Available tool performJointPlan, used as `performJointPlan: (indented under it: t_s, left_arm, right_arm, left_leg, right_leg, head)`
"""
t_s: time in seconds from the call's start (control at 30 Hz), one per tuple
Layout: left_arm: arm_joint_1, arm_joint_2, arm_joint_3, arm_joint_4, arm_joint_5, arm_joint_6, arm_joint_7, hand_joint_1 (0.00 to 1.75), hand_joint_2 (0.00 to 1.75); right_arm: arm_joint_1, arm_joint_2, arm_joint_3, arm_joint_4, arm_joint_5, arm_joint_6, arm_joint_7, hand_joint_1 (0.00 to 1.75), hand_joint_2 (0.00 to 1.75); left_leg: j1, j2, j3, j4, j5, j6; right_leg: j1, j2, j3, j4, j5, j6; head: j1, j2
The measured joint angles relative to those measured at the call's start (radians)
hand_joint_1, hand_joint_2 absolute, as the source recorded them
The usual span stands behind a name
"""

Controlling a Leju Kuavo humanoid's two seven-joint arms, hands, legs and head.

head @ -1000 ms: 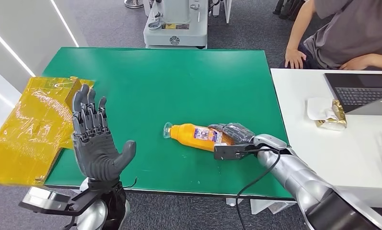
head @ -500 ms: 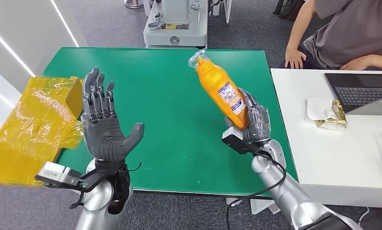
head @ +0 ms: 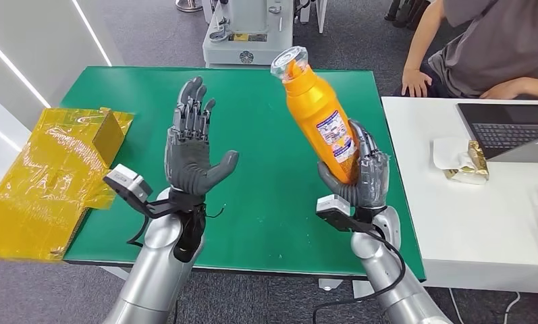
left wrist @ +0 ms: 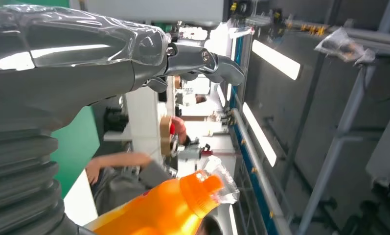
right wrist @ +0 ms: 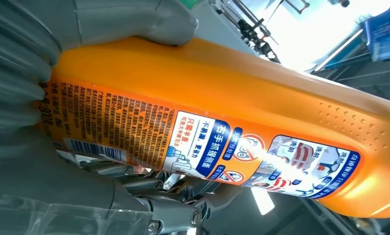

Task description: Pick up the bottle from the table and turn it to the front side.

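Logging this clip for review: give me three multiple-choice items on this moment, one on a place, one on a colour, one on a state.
1. Where is the bottle?
A. Lying on the table
B. Held above the green table
C. On the white desk

2. What colour is the bottle's body?
A. Orange
B. Blue
C. White

3. What is the left hand doing?
A. Gripping the bottle
B. Pressing the table
C. Raised, fingers apart, holding nothing

Key: 1 B, the right hand grips its lower end in the air; 2 A, orange in every view; 3 C, its palm is bare.
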Motion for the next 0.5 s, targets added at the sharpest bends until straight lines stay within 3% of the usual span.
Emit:
performJointPlan:
  t_s: [0.23,0.5]
  left_arm:
    - [-0.086,-0.037,0.000,0.139,0.026,-0.086,0.048,0.00,1.75]
    - [-0.101,-0.053,-0.001,0.162,0.081,-0.159,0.081,0.00,1.75]
  right_arm:
    - [-0.011,0.008,0.077,0.012,-0.023,0.000,0.000,1.75,1.75]
    - [-0.061,0.007,0.191,0.112,-0.099,0.001,0.000,1.75,1.75]
  left_leg:
    - [0.000,0.000,0.000,0.000,0.000,0.000]
    - [0.000,0.001,0.000,0.000,0.000,0.000]
  right_leg:
    - [0.000,0.001,0.000,0.000,0.000,0.000]
    - [0.000,0.001,0.000,0.000,0.000,0.000]
  head:
    - [0.000,0.000]
    - [0.000,0.000]
